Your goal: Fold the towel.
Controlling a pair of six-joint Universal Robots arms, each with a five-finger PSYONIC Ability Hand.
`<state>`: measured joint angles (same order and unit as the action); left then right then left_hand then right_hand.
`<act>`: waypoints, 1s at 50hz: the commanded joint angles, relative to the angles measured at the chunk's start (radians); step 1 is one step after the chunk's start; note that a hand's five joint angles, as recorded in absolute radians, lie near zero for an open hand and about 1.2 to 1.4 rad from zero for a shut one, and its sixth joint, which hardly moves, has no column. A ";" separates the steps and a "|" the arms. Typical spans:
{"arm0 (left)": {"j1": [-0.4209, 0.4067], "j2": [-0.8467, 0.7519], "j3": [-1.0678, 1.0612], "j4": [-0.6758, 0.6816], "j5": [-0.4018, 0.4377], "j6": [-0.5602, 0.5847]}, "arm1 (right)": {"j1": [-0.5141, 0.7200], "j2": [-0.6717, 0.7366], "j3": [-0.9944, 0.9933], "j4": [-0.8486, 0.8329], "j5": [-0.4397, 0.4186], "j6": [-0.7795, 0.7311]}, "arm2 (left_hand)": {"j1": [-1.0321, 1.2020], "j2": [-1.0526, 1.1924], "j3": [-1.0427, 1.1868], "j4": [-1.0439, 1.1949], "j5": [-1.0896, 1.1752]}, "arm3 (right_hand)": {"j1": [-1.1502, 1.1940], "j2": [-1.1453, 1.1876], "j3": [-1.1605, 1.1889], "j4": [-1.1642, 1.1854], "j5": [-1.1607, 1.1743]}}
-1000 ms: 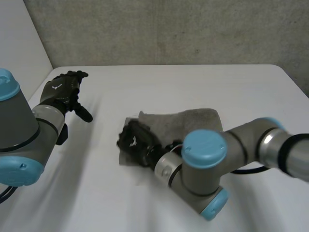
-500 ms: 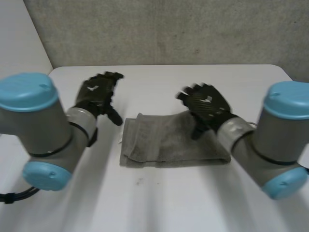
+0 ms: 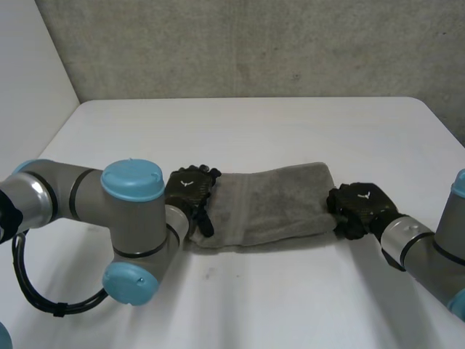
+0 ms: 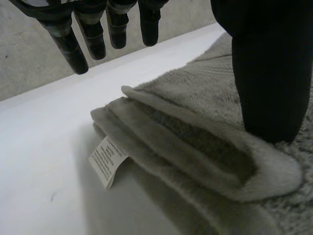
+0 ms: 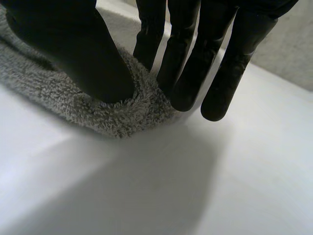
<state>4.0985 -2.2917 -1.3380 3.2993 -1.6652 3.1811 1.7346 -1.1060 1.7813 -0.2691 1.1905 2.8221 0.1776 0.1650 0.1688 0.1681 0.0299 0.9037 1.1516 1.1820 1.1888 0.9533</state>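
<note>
since 0.5 s ago both arms have been swung down, and the 2 hands, then raised above the table, are now set at the 2 short ends of the towel (image 3: 276, 203). the grey towel is laid folded in a long band across the white table (image 3: 290, 123), its layers stacked at the left end, where a white label (image 4: 105, 161) is seen sticking out onto the table. the left hand (image 3: 190, 190) is kept wide: its thumb (image 4: 271, 73) is pressed on the top layer, while its fingers (image 4: 93, 34) are held straight and clear of the towel's edge. the right hand (image 3: 361, 207) is closed narrowly on the towel's right end, the pile being nipped between thumb (image 5: 73, 54) and fingers (image 5: 186, 63).
</note>
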 commanded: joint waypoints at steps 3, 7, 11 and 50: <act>-0.003 0.101 -0.040 -0.037 -0.016 -0.010 | 0.026 -0.046 -0.115 -0.009 0.040 0.010 | -0.003 0.010 0.006 0.006 -0.030 | 0.493 0.245 0.214 0.207 0.268; 0.020 0.193 -0.052 -0.061 -0.089 -0.017 | 0.192 -0.052 -0.248 0.013 0.052 0.026 | -0.003 0.010 0.006 0.006 -0.030 | 0.493 0.245 0.214 0.207 0.268; 0.095 0.299 -0.059 -0.063 -0.152 -0.020 | 0.370 0.004 -0.387 0.065 0.049 0.022 | -0.003 0.010 0.006 0.006 -0.030 | 0.493 0.245 0.214 0.207 0.268; 0.006 0.118 0.034 -0.202 -0.047 -0.193 | 0.356 0.074 -0.487 0.272 0.143 0.301 | 0.004 0.016 0.012 0.013 -0.023 | -0.729 -0.977 -1.007 -1.014 -0.953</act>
<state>4.1293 -2.0566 -1.3250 3.1775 -1.6668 2.9930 2.1205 -1.1530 1.3445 -0.0511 1.3950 3.0774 0.1776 0.1649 0.1693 0.1681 0.0294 0.2160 0.2323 0.2154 0.2351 0.0619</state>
